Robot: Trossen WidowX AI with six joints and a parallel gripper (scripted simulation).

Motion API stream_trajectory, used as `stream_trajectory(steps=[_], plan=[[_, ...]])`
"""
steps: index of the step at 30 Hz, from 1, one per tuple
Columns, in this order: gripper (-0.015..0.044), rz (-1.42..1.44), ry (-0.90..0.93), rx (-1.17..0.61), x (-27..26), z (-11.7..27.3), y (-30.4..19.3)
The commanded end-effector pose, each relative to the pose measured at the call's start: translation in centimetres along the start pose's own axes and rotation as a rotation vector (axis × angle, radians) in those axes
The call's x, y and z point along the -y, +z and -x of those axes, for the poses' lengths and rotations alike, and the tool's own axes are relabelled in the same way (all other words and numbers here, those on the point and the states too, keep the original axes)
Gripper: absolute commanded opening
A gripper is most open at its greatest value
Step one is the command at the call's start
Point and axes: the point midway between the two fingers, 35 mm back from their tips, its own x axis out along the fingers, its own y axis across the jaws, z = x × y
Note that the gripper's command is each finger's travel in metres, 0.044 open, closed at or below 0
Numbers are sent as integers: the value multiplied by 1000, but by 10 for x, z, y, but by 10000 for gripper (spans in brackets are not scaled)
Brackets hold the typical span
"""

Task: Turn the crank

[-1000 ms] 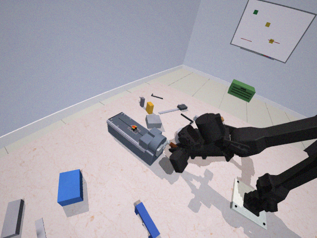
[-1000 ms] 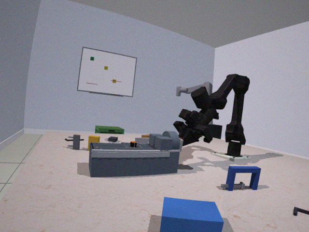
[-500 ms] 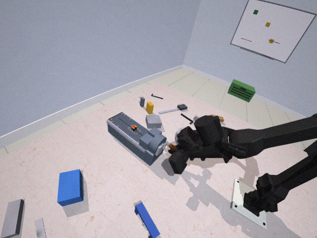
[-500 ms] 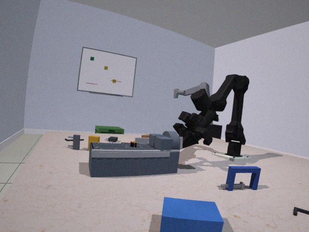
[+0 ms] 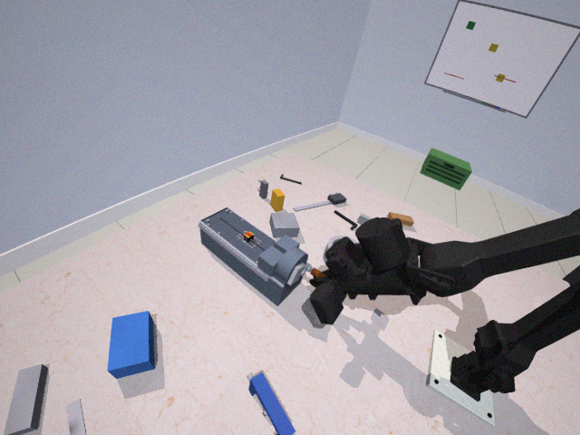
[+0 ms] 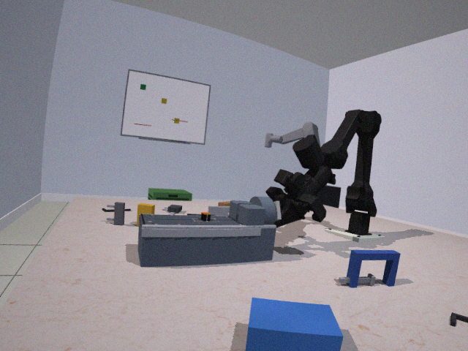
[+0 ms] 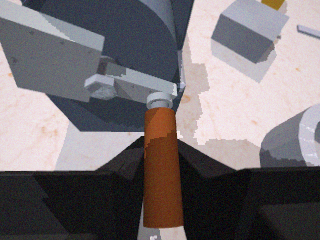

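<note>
The grey-blue machine [image 5: 243, 266] [image 6: 205, 247] stands on the table, with a small slide [image 5: 248, 236] [image 6: 205, 216] in red, orange and black on its top. The pointer and the brass zero marks are too small to tell apart, so their alignment cannot be read. The crank arm [image 7: 137, 84] is at the machine's round end housing [image 5: 291, 262] [image 7: 135, 30]. My gripper [image 7: 156, 142] is shut on the orange-brown crank handle [image 7: 161, 150] [image 5: 316, 273], with a black finger on each side. The fingers partly hide the handle in the top view.
A grey block [image 5: 284, 223] [image 7: 247, 30] and a yellow block [image 5: 277, 199] [image 6: 145, 213] stand beside the machine. A round grey thing [image 7: 290, 142] lies right of the handle in the wrist view. A blue box [image 5: 131, 343] [image 6: 292, 321] and blue bracket [image 5: 271, 403] [image 6: 374, 255] are farther off.
</note>
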Motion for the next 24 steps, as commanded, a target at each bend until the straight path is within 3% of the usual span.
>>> stream_trajectory(steps=[1,24], plan=[[0,-1,2,-7,-2,-3,-3],[0,-2,3,-7,-8,-8,-8]])
